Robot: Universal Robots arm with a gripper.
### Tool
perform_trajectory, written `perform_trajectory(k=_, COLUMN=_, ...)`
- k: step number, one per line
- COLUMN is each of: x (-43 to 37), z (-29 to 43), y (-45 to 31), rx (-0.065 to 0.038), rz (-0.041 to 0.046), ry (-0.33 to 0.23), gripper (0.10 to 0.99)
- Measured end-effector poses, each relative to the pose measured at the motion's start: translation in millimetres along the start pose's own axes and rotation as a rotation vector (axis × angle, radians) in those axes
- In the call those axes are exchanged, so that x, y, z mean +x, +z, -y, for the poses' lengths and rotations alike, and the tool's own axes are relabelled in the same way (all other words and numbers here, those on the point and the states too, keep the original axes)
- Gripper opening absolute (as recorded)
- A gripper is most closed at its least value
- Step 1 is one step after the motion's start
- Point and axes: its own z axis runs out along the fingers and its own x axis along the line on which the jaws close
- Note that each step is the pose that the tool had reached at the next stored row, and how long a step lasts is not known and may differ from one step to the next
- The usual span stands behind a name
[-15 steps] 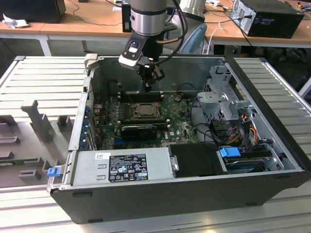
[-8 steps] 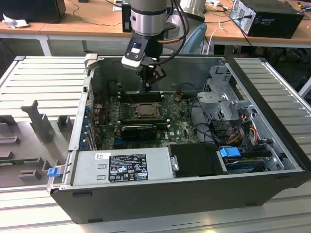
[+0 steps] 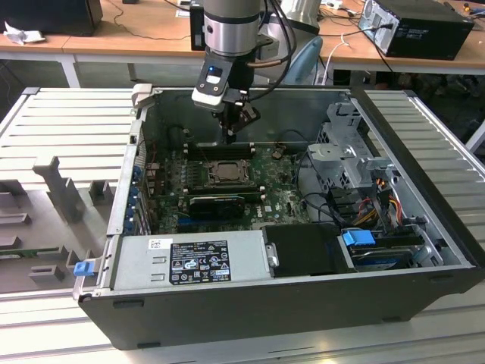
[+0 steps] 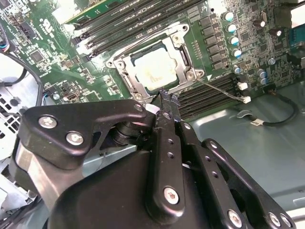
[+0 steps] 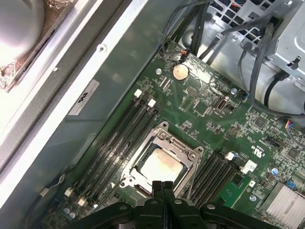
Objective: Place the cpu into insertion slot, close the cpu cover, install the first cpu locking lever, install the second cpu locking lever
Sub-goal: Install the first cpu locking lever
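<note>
The cpu lies flat in the insertion slot on the green board, its pale metal top showing. The silvery cpu cover lies down around it, framing the chip. A thin metal lever rod sticks out from one corner of the socket across the memory slots. My gripper hangs just above the socket's edge, with its black fingers shut together and nothing between them.
Long black memory slots flank the socket on both sides. A black card lies in front of it, with a power supply nearer still. A drive cage and cables fill the exterior view's right. Case walls surround the board.
</note>
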Motion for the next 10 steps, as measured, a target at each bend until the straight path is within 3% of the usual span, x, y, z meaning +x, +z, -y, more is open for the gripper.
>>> perform_trajectory(k=10, x=0.0, z=0.0, y=0.0, rx=0.0, rz=-0.0018, ry=-0.064, gripper=0.106)
